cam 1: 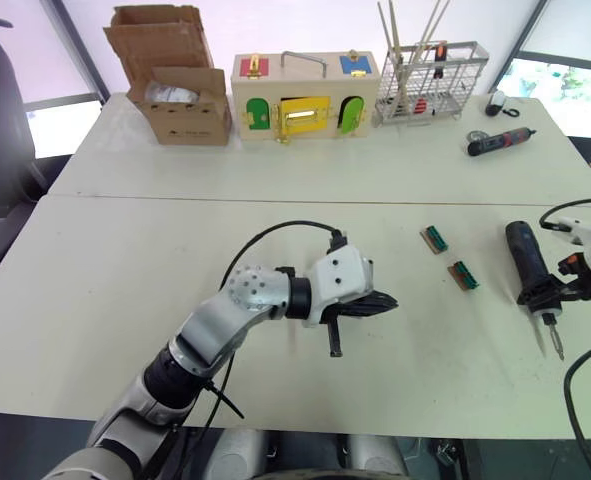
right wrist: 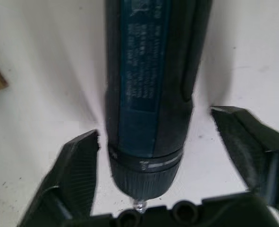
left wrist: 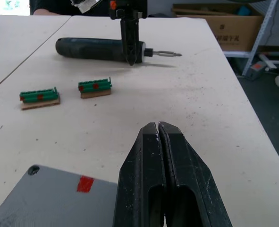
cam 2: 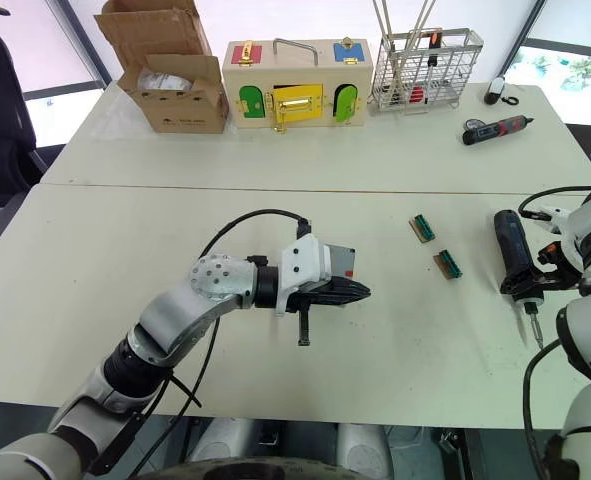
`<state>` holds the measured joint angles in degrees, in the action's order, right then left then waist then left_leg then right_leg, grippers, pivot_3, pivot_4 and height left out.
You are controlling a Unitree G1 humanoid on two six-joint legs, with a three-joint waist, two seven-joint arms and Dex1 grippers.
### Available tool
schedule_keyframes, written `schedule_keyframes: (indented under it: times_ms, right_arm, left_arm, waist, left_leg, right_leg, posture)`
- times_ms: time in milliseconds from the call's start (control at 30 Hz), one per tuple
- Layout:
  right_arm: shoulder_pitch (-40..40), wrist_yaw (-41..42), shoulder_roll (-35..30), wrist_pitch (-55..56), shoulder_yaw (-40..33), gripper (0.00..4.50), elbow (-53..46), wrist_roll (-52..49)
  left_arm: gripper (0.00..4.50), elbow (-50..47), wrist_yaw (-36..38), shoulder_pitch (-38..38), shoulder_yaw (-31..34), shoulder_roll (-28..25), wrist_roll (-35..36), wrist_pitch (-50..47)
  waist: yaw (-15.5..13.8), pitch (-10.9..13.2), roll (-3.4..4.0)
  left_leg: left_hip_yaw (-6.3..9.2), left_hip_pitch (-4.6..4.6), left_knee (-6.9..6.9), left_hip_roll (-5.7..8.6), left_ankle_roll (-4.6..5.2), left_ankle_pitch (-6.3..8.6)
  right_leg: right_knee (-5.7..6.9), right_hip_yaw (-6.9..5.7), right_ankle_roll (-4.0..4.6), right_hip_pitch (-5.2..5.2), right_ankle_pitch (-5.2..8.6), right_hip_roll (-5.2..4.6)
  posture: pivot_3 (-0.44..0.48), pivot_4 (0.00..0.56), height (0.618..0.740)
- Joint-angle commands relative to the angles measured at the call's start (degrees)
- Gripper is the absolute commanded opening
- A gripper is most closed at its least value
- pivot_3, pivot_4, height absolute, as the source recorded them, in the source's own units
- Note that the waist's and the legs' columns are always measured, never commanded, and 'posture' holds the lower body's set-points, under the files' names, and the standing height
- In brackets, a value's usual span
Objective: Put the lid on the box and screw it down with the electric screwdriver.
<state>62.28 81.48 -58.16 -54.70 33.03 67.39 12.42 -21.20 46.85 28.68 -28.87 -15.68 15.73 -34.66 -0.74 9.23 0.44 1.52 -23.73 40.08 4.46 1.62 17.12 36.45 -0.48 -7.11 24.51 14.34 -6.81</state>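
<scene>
So there's two white benches pushed together, near one (cam 1: 125,300) and far one (cam 1: 305,165). On the near one: the electric screwdriver (cam 1: 528,266), two little green connector blocks (cam 1: 434,239) (cam 1: 463,275) and the grey box (left wrist: 49,198). Far one's got a cardboard box (cam 1: 180,95), a wooden box with coloured doors (cam 1: 305,98), a wire basket (cam 1: 433,82) and a smaller black-and-red screwdriver (cam 1: 498,141).

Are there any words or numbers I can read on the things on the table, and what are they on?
None can be read.
Electric screwdriver: rows of small print on its blue label, too blurred to read.
Cardboard box: a small dark mark on its front, too small to read.
Grey box: a plain red mark, no letters.
Wooden box: coloured doors, no writing seen.
</scene>
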Motion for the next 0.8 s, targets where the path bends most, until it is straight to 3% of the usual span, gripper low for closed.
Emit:
schedule_keyframes:
  times_ms: [33,100,333,500,733,800]
  right_arm:
    - [-1.58,1.45,0.34,2.41,-0.73,2.39,1.61,1.92]
    - [-2.8,2.74,-0.1,3.44,-0.65,1.89,1.52,2.99]
    - [-4.35,4.41,-0.78,8.15,-2.33,1.89,1.28,5.28]
    - [-8.81,10.6,-5.58,21.44,-2.28,1.89,-3.91,6.11]
    - [-10.54,9.73,-5.09,20.39,-5.49,1.89,-5.12,5.79]
    - [-11.13,7.54,-4.59,19.69,-6.91,2.9,-4.82,5.55]
  left_arm:
    - [0.0,-3.47,-0.74,-0.15,0.64,0.18,0.84,-0.55]
    - [0.0,-3.46,-0.98,-0.12,0.87,0.11,0.88,-0.68]
    - [0.0,-2.6,-1.48,0.02,0.71,0.44,0.36,-0.43]
    - [0.0,-2.04,-0.66,-0.03,0.35,0.04,0.22,0.39]
    - [0.0,0.44,0.1,1.59,0.3,0.46,-0.62,2.11]
    - [0.0,0.78,0.32,1.92,0.35,0.52,-0.69,2.32]
  waist:
    - [0.0,0.0,-0.01]
    - [-0.02,-0.03,-0.04]
    - [-0.11,-0.1,-0.16]
    - [-0.42,-0.1,-0.17]
    - [-0.11,-0.1,-0.18]
    - [-0.1,-0.12,-0.21]
  left_leg:
    - [0.01,0.0,0.0,0.0,0.0,0.0]
    - [0.01,0.01,-0.02,-0.01,0.0,0.0]
    - [0.1,0.02,-0.02,-0.01,-0.02,-0.01]
    - [0.14,0.03,-0.02,0.01,-0.02,-0.01]
    - [0.15,0.03,-0.02,0.0,-0.06,-0.03]
    - [0.16,0.03,-0.02,-0.01,-0.06,-0.03]
  right_leg:
    - [0.0,-0.01,0.0,0.0,0.0,0.0]
    - [0.0,-0.01,0.0,0.0,0.0,0.01]
    - [0.0,-0.05,0.0,-0.06,0.0,0.01]
    - [-0.01,-0.16,0.0,-0.09,0.0,0.02]
    - [0.0,-0.17,0.0,-0.09,0.0,0.01]
    - [0.0,-0.16,0.0,-0.09,0.0,0.01]
  posture:
    - [0.0,0.15,0.694]
    - [0.0,0.15,0.694]
    - [0.0,0.15,0.694]
    - [0.0,0.15,0.694]
    - [0.0,0.15,0.694]
    - [0.0,0.15,0.694]
